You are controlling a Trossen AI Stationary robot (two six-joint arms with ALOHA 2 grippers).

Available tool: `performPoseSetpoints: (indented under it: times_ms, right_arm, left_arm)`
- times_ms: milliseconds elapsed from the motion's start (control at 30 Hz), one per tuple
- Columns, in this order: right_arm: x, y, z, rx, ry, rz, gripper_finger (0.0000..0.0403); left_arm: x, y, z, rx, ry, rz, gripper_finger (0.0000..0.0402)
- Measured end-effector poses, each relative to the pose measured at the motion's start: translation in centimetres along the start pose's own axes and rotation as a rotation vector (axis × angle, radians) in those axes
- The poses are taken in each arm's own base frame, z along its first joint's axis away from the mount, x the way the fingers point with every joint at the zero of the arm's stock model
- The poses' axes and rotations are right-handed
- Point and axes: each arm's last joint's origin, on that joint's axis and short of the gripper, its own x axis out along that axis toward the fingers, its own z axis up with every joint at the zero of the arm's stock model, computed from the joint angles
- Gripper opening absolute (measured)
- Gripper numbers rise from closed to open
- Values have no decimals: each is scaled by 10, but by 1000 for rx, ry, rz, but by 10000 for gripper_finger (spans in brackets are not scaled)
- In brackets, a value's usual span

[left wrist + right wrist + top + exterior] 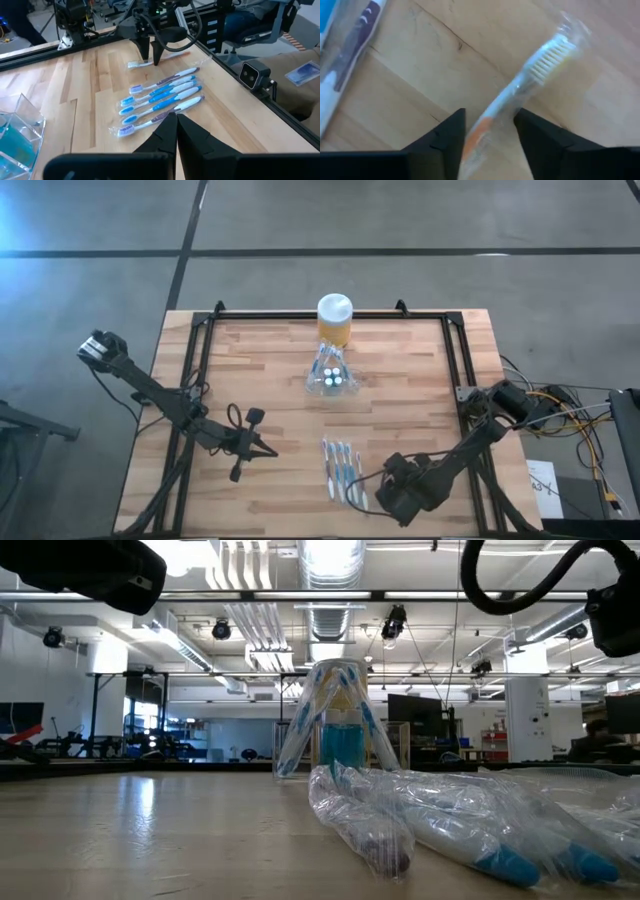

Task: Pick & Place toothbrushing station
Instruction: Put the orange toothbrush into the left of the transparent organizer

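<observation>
Wooden slat surface (400, 380) in a black frame, grey floor around it. High view: the clear toothbrush holder (330, 377) stands mid-surface, touching or just beside a yellow jar (334, 319) with a white lid. A row of wrapped toothbrushes (340, 468) lies nearer the front edge. The left gripper (268, 449) waits well left of that row, jaws clenched on nothing. The right gripper (372, 495) sits low at the row's right end.

Low view: the holder (333, 730) stands upright behind the crinkled wrappers; brushes already lean inside it.

Left wrist view: the far gripper (151, 54) points down onto a single orange-handled toothbrush (157, 59), apart from the blue ones (160, 97); a holder corner (22, 130) shows at the edge.

Right wrist view: the jaws straddle the wrapped orange-handled brush (520, 105), part-way shut, not visibly pinching yet.

Judgement: the holder is light, stiff, thin plastic, likely slick and easily tipped or cracked; best taken low on a flat wall with gentle pressure. The film wrapper may slip; grip mid-handle.
</observation>
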Motion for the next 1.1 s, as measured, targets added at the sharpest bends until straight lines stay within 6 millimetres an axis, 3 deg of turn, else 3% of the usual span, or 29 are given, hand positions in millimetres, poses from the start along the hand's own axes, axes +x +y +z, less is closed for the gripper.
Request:
performPoseSetpoints:
  times_ms: [267,467,700,867,1100]
  right_arm:
    - [2,-1,3,-140,-138,3,23]
    - [-6,-5,10,-212,-259,8,9]
    - [-54,-10,22,-265,-509,151,7]
    - [-90,-11,27,-361,-819,258,7]
    - [-98,-12,48,-487,-996,350,8]
  left_arm:
    - [0,0,1,9,-10,1,14]
    - [0,1,4,-1,-45,4,14]
    - [0,2,5,62,-50,48,14]
    - [0,3,9,66,-96,84,14]
    - [-2,14,21,30,-253,208,14]
